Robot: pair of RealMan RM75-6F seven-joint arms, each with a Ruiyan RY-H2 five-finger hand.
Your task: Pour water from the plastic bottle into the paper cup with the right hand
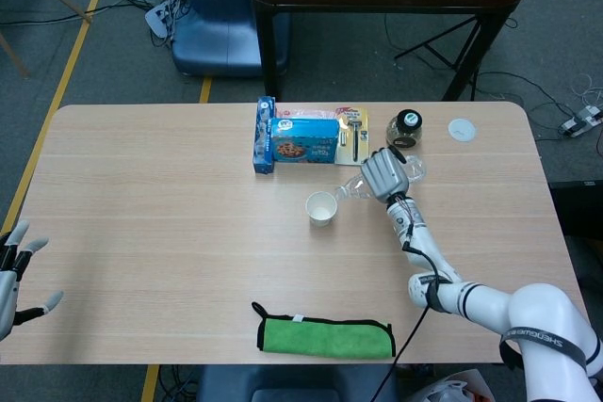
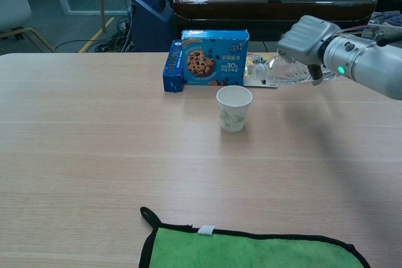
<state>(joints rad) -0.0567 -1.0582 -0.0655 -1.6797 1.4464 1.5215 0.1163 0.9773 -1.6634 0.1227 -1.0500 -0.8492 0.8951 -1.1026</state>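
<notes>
A white paper cup (image 1: pixel 321 207) (image 2: pixel 233 107) stands upright near the table's middle. My right hand (image 1: pixel 383 175) (image 2: pixel 305 41) grips a clear plastic bottle (image 1: pixel 350 189) (image 2: pixel 274 70), tilted almost level, its neck pointing left and down toward the cup. The bottle mouth hangs just right of and above the cup rim. Whether water is flowing I cannot make out. My left hand (image 1: pixel 17 275) rests open at the table's near left edge, fingers apart and empty; only the head view shows it.
A blue cookie box (image 1: pixel 303 140) (image 2: pixel 214 58) and a slim blue box (image 1: pixel 265 135) stand behind the cup. A dark-lidded jar (image 1: pixel 406 126) and a white lid (image 1: pixel 462 129) sit at the far right. A green cloth (image 1: pixel 326 337) (image 2: pixel 257 250) lies at the near edge.
</notes>
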